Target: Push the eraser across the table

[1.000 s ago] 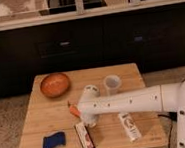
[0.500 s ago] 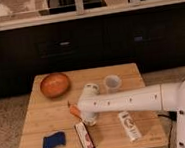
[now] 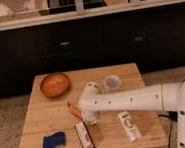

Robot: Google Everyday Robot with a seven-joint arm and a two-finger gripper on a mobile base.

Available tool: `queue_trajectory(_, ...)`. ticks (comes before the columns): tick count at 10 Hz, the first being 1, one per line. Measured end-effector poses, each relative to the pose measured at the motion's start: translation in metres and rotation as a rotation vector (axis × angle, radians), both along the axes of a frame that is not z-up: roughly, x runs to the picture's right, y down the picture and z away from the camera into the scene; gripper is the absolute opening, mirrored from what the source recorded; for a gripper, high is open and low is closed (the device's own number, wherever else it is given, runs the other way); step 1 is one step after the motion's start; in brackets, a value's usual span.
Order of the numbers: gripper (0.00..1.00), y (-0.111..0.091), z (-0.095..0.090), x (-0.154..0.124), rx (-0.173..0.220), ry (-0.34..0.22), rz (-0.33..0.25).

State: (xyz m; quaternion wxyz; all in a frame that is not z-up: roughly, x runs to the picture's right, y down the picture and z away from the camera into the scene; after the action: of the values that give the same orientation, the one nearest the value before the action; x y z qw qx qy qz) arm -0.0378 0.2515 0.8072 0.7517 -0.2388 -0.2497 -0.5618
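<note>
The eraser (image 3: 84, 136) is a long narrow whitish block with dark edges. It lies near the front edge of the light wooden table (image 3: 46, 119), pointing roughly front to back. My gripper (image 3: 90, 120) hangs at the end of the white arm that reaches in from the right. It sits just behind and slightly right of the eraser's far end, close above the tabletop. A small orange carrot (image 3: 75, 111) lies right beside the gripper on its left.
An orange-brown bowl (image 3: 55, 85) stands at the back left and a clear cup (image 3: 112, 82) at the back middle. A white labelled tube (image 3: 129, 125) lies front right. A blue wavy-edged pad (image 3: 53, 141) lies front left of the eraser. Dark cabinets stand behind the table.
The end of the arm has shifted only slightly near the carrot. The eraser lies in about the same place.
</note>
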Motion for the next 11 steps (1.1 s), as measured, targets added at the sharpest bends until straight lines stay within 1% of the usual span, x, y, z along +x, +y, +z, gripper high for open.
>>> queue_trajectory(2,0.17,0.002,-0.001,0.001,0.002,-0.007,-0.005)
queue_trajectory(4,0.17,0.011,-0.011,-0.010,0.008,-0.045,-0.031)
queue_trajectory(7,0.17,0.017,-0.023,-0.019,0.015,-0.098,-0.070)
queue_trajectory(9,0.17,0.023,-0.030,-0.025,0.011,-0.127,-0.096)
queue_trajectory(11,0.17,0.035,-0.035,-0.033,-0.004,-0.153,-0.130)
